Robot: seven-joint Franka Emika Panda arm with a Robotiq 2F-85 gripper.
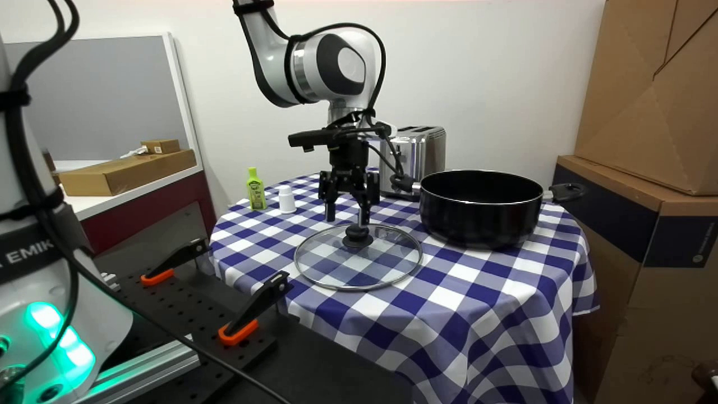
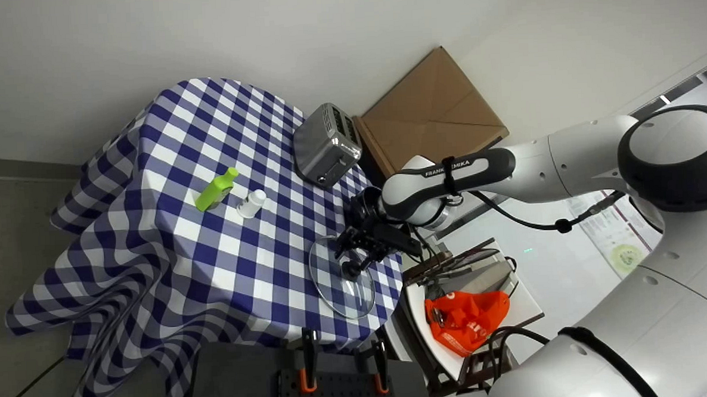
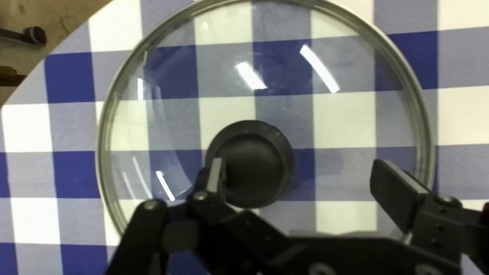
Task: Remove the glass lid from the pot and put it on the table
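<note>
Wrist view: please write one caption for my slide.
Open gripper above a glass lid, black knob upward, lying on a blue-checkered tablecloth.

Your table [image 1: 437, 314] is draped in a blue-and-white checked cloth [image 2: 224, 252]. You've got the glass lid [image 1: 359, 264] flat on it, knob [image 3: 254, 164] up. Just beside the lid: black pot [image 1: 481, 216]. Farther from the lid: toaster [image 2: 326, 145]. Well apart from it: white container [image 1: 286, 200], upright; green bottle [image 1: 256, 191], upright, farther out.
</note>
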